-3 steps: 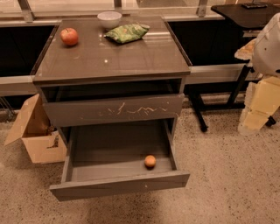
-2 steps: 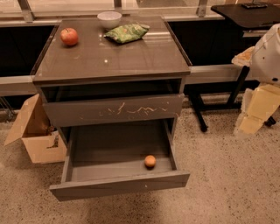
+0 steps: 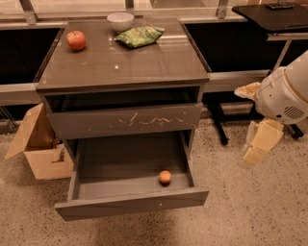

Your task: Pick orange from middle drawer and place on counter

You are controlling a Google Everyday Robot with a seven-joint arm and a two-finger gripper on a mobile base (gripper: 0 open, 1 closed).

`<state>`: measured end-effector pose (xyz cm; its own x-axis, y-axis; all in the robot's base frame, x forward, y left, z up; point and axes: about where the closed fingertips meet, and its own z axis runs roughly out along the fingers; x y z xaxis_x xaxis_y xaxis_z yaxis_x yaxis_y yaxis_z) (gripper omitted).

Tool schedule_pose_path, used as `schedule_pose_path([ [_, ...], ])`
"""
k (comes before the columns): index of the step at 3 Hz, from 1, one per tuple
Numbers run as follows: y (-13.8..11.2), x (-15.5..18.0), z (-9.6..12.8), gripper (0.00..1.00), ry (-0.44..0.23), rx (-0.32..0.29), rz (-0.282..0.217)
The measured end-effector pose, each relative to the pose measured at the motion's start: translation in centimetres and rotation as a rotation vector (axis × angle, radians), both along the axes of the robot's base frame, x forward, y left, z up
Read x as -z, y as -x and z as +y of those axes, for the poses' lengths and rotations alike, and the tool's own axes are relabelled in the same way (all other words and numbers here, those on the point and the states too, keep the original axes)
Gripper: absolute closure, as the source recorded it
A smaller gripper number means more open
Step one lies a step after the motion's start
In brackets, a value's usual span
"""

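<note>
The orange lies inside the open middle drawer, near its front right corner. The drawer is pulled out below the drawer front with pale scratches. The counter is the glossy grey-brown cabinet top above. My gripper hangs at the right of the view under the white arm, above the floor. It is well to the right of the drawer and higher than the orange, and it holds nothing I can see.
A red apple, a white bowl and a green bag sit at the back of the counter. An open cardboard box stands on the floor to the left. A black table stands at the back right.
My arm and gripper have moved left and down in the view, closer to the cabinet. The orange and drawer have not moved.
</note>
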<state>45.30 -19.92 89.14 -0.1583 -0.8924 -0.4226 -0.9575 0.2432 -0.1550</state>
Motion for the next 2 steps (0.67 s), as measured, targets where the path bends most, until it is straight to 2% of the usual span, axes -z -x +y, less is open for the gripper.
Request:
schedule_pose_path([
  [1,-0.7,2.1,1.0,0.0,-0.017,-0.022,0.015],
  [2,-3.8,9.3,3.2,0.0,-0.078,-0.148,0.031],
])
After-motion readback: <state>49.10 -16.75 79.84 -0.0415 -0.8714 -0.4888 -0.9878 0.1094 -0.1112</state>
